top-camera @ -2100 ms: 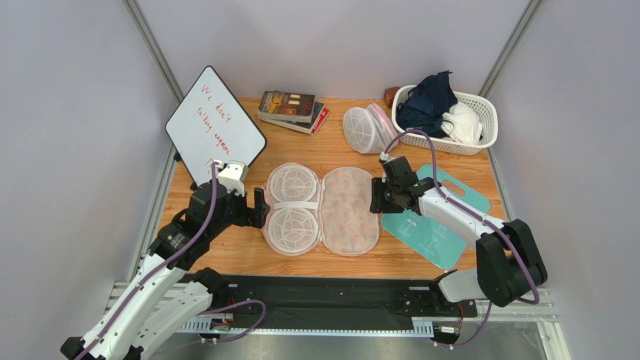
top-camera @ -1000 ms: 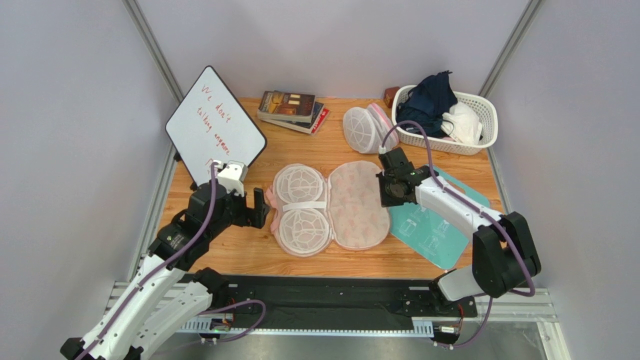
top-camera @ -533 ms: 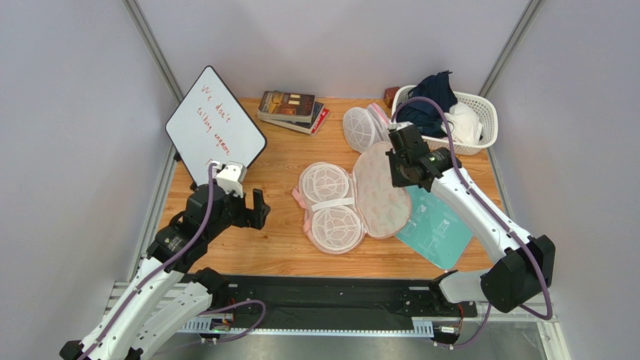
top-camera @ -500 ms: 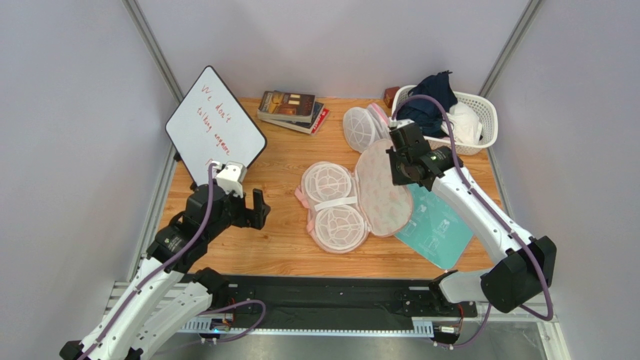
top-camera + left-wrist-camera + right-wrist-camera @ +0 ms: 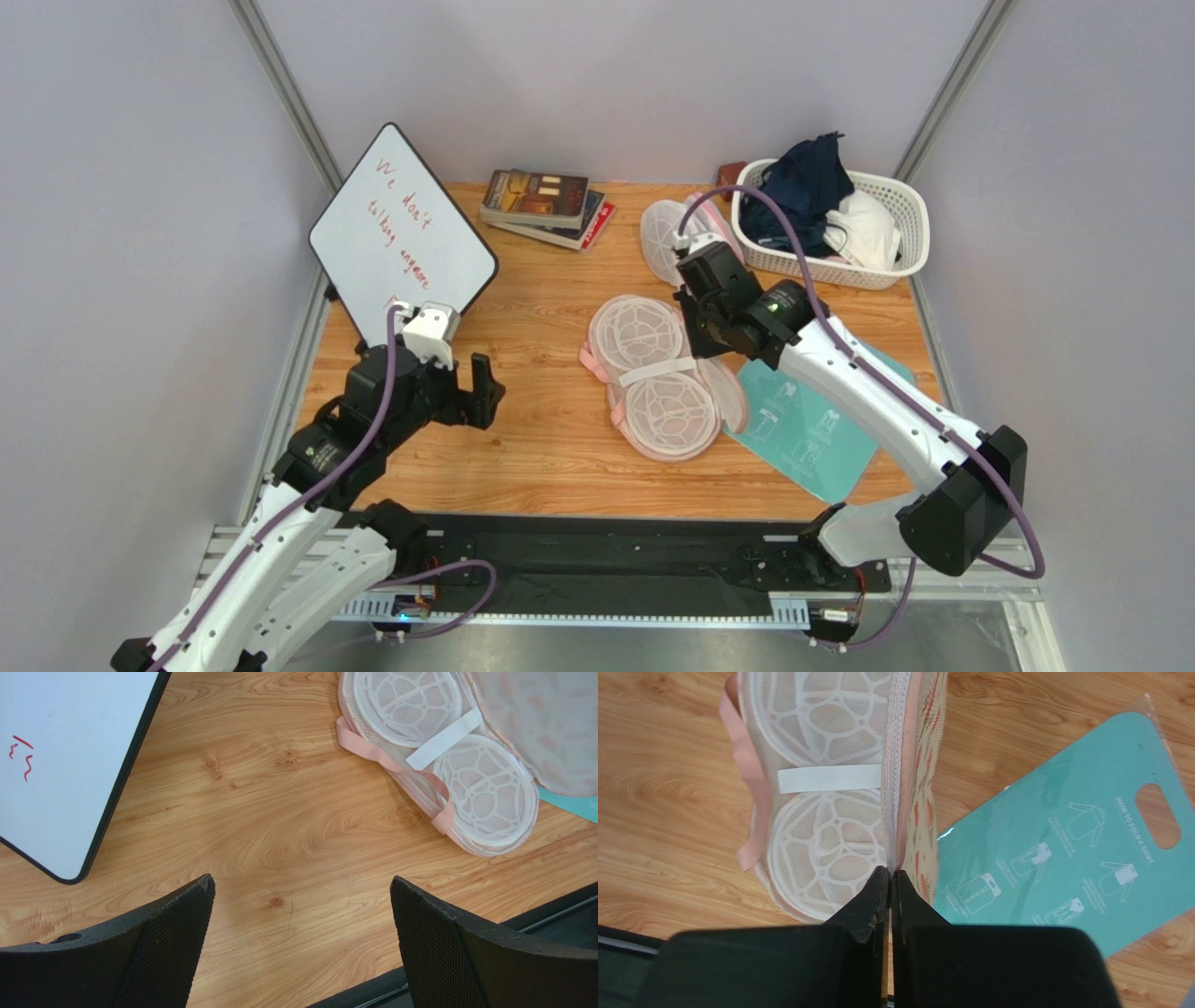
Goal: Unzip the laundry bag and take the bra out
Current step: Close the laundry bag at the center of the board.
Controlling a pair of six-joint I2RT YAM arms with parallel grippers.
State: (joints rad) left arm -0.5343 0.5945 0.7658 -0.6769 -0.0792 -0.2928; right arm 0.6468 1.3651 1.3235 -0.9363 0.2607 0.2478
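Note:
The laundry bag (image 5: 652,375) lies mid-table with its white mesh two-lobed half up and its pink strap on the left. Its cream floral half (image 5: 925,805) is raised on edge beside it. My right gripper (image 5: 707,322) is shut on the bag's pink edge (image 5: 895,777), on the free outer side of the floral half. My left gripper (image 5: 483,389) is open and empty over bare wood, left of the bag. In the left wrist view the bag (image 5: 449,763) is at the upper right, well beyond that gripper (image 5: 302,896). No bra shows apart from the bag.
A teal folding-guide card (image 5: 821,420) lies right of the bag, partly under it. A whiteboard (image 5: 400,231) leans at back left. Stacked books (image 5: 544,203), a white mesh dome bag (image 5: 671,238) and a white basket (image 5: 898,224) of clothes stand at the back.
My right gripper dragged the bag rightward, then lifted its floral half on edge beside the mesh half. The left arm has stayed still and open.

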